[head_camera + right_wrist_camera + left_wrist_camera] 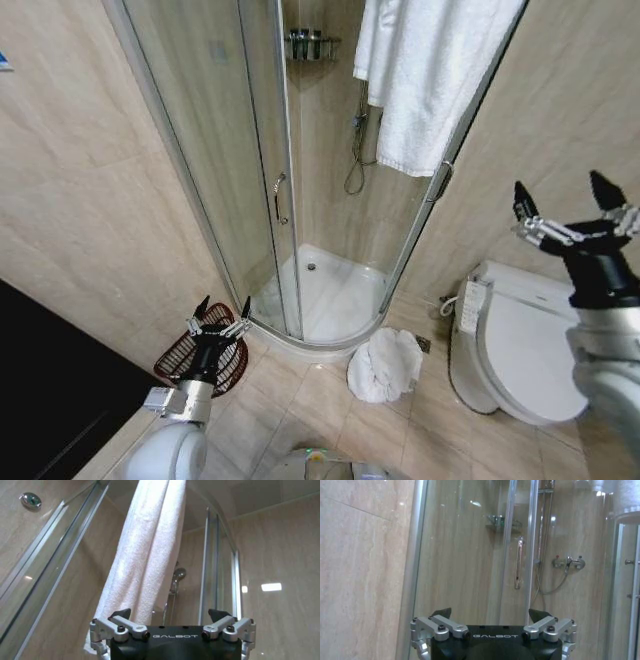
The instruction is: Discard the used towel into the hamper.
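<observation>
A white towel (425,80) hangs over the top of the shower enclosure; in the right wrist view the same towel (142,558) hangs just beyond my right gripper (171,613). Another white towel (385,365) lies crumpled on the floor tiles in front of the shower tray. The dark red-brown slatted hamper (175,362) stands by the left wall. My left gripper (222,308) is open right in front of it, partly hiding it. My right gripper (567,200) is raised and open above the toilet, to the right of the hanging towel, holding nothing.
The curved glass shower enclosure (290,200) with a white tray fills the middle. A white toilet (520,345) stands at the right, close to the crumpled towel. Tiled walls close in on both sides. A dark surface (50,390) sits at the lower left.
</observation>
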Controlling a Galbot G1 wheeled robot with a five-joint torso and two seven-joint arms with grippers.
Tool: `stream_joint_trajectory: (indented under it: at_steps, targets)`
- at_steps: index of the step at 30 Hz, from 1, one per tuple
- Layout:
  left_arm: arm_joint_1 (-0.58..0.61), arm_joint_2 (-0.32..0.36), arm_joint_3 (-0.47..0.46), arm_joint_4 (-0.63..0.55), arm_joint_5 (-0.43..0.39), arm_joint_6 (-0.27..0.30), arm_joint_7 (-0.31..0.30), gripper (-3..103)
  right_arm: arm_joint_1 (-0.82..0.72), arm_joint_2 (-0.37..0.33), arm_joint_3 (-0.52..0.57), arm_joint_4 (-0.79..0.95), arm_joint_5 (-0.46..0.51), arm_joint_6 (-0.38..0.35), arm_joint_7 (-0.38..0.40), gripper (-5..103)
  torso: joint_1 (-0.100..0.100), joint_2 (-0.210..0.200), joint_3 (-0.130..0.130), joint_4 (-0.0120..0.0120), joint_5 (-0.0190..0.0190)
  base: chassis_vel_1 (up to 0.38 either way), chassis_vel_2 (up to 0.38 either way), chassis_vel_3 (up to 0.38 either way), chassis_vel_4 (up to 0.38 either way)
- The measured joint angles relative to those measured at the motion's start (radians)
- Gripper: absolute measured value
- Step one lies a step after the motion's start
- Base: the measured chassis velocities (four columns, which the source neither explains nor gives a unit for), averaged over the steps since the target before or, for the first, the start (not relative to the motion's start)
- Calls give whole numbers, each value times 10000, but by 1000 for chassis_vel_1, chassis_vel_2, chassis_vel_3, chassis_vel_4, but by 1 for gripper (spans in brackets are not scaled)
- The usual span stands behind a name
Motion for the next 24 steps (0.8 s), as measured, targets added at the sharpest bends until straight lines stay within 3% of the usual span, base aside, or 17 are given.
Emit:
stream_joint_trajectory:
  at_steps: [10,14,24]
  targets:
    - [-2,0,0,0,0,0,0,100,618,-1341,625,-931,929,462,-129,100,13,-5,3,4,2,-86,84,83,-78]
    - [-1,0,1,0,0,0,0,100,605,-1950,1575,-1576,1508,629,-359,100,-1,-2,-1,-7,-3,16,4,-6,7]
    - [1,0,0,0,0,0,0,100,920,-2598,2014,-1768,2067,522,-377,100,-3,0,-2,0,-1,74,39,23,63]
